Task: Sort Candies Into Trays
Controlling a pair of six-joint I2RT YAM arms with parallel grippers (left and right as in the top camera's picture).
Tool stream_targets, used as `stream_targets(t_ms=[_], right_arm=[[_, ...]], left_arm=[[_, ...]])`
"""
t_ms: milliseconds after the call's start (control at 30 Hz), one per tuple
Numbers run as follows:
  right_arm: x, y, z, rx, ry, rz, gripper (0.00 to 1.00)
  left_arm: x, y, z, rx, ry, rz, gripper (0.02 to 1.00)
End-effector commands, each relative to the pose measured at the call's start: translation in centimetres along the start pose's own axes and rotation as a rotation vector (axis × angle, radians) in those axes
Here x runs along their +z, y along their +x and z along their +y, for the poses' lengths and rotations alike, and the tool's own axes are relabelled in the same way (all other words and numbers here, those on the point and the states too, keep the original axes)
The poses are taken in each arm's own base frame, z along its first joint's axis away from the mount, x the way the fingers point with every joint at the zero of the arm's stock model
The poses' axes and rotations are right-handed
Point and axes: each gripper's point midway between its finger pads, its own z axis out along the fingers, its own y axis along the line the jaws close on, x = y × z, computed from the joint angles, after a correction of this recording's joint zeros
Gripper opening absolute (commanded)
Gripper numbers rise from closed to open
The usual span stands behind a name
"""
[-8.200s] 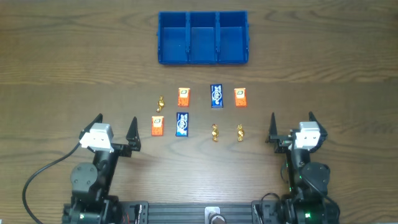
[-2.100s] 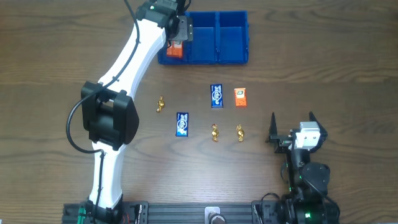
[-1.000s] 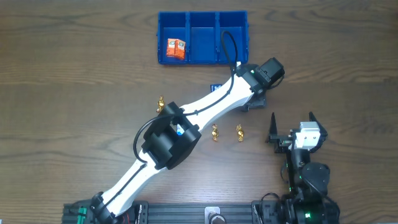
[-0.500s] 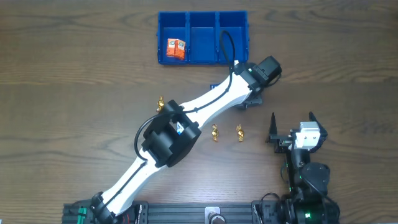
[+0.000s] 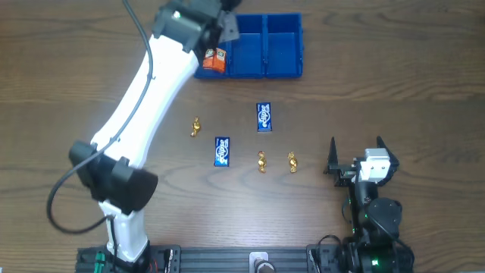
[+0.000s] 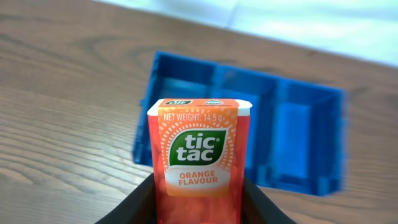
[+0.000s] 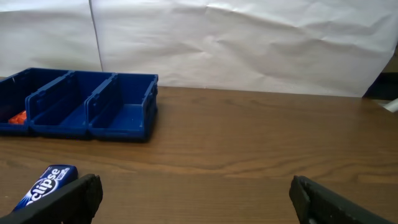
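Observation:
My left gripper [image 5: 225,27] is lifted near the left end of the blue three-compartment tray [image 5: 300,47]. In the left wrist view it [image 6: 200,200] is shut on an upright orange candy box [image 6: 200,152], with the tray [image 6: 298,168] beyond. Orange boxes [image 5: 215,61] lie in the tray's left compartment, partly hidden by the arm. On the table lie two blue candy packs [image 5: 263,116] [image 5: 222,151] and three gold wrapped candies [image 5: 196,127] [image 5: 262,161] [image 5: 292,160]. My right gripper [image 5: 356,157] stands open near its base, apart from everything.
The right wrist view shows the tray [image 7: 124,127] far off, an orange box [image 7: 17,117] in its far compartment, and one blue pack [image 7: 46,183] close to a finger. Bare wood surrounds the tray and candies. A white backdrop stands behind the table.
The left arm swung from the table's right middle to the tray's left end, carrying the orange box that lay there. The right arm has not moved.

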Motion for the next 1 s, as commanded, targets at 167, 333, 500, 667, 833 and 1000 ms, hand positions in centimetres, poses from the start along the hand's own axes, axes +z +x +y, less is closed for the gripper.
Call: stream_targets(t_ms=[167,333,500,667,833,1000], right_arm=[[0.0,0.0,0.0,-0.015,0.003,0.0,0.998],[0.0,0.0,0.0,-0.015,0.003,-0.001,0.998],[0.0,0.0,0.0,-0.015,0.003,0.0,0.998],[0.0,0.0,0.0,-0.015,0.003,0.0,0.998],[0.0,0.0,0.0,-0.015,0.003,0.0,0.998],[0.0,0.0,0.0,-0.015,0.003,0.0,0.998]], left_arm=[[11.0,4.4,2.9,0.116,-0.008,0.232,0.375],[13.1,5.5,2.4,0.114,0.008,0.258,0.417],[13.5,5.3,3.0,0.105,0.0,0.255,0.68],[6.9,0.1,2.8,0.081,0.029,0.093,0.95],[-6.7,-5.3,5.2,0.068,0.075,-0.245,1.0],[-16.1,-2.4,11.4,0.031,0.125,-0.527,0.996]])
